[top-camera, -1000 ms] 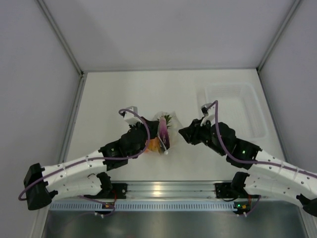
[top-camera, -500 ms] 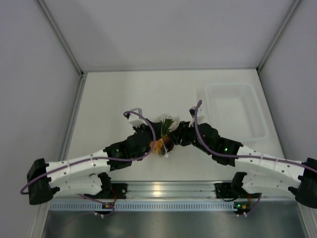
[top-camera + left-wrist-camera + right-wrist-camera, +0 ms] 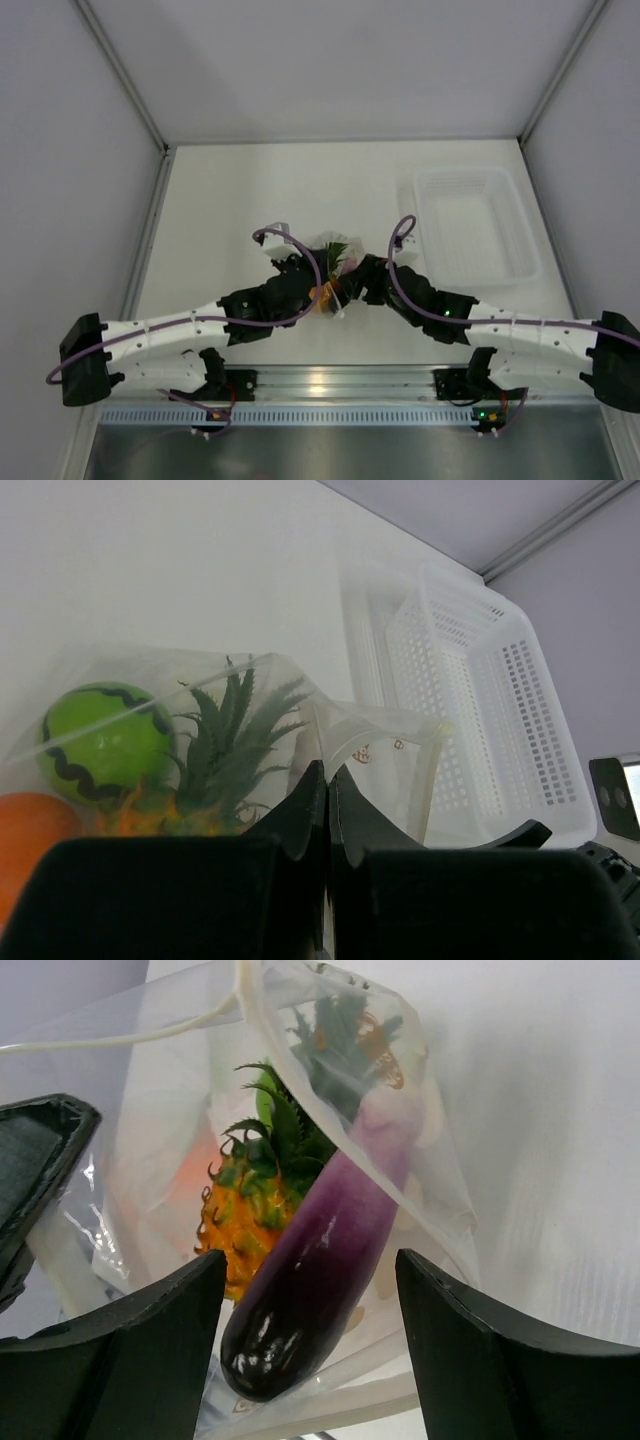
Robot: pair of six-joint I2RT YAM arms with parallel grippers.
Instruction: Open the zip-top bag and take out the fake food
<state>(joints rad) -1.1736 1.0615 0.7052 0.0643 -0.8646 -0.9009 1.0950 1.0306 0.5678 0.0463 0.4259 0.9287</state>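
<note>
While my left claw (image 3: 327,773) is clenched on a fold of the zip-top bag (image 3: 385,742), left of the tray (image 3: 465,174) on the worktop (image 3: 230,195), my right claw (image 3: 308,1272) gapes around its other side, with the fake food (image 3: 330,1250) inside. Removing step, I judge: next, pinch and pull out the eggplant

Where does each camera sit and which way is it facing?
Top external: above, behind both arms, looking down on zip-top bag and tray.
Left wrist: on the left arm, looking past the shut left tool at bag and tray.
Right wrist: looking through the open right tool at the eggplant.
Both wrist views share the pineapple.
</note>
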